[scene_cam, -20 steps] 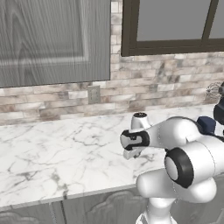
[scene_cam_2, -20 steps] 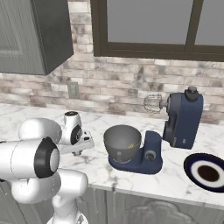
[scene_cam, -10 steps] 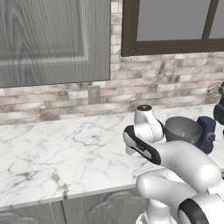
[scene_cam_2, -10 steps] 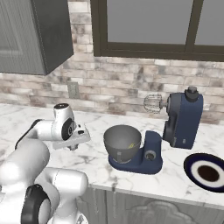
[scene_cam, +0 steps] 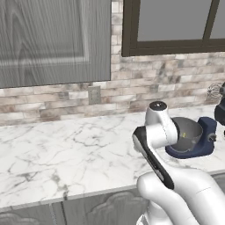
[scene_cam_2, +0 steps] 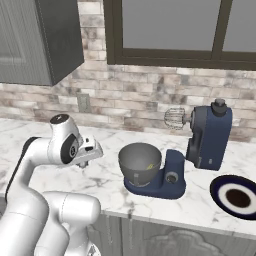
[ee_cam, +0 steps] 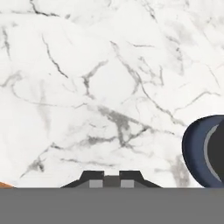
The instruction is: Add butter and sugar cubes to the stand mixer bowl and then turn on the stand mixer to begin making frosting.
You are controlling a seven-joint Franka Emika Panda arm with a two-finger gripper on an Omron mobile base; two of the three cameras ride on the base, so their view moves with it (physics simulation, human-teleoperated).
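Note:
The navy stand mixer point(scene_cam_2: 209, 136) stands on the marble counter with its head tilted back and its whisk point(scene_cam_2: 175, 119) clear of the bowl. Its grey bowl point(scene_cam_2: 140, 159) sits on the rounded base point(scene_cam: 193, 147). My gripper point(scene_cam_2: 82, 163) points down at the counter just left of the bowl. In the hand view the gripper point(ee_cam: 111, 177) is shut, its tips close together over bare marble, with the mixer's base point(ee_cam: 192, 148) at the right edge. An orange sliver point(ee_cam: 4, 185) at the lower left edge may be the butter. The sugar cubes are out of view.
A dark blue plate point(scene_cam_2: 235, 196) lies on the counter right of the mixer. A brick backsplash with a wall outlet point(scene_cam: 94, 95) runs behind, with grey cabinets point(scene_cam: 48, 39) and a window above. Open marble point(scene_cam: 66, 149) stretches left of the arm.
The arm has swung its forearm down toward the front and turned its wrist, with the hand still over the counter beside the mixer. Its hand now points down. The mixer and the plate have not moved.

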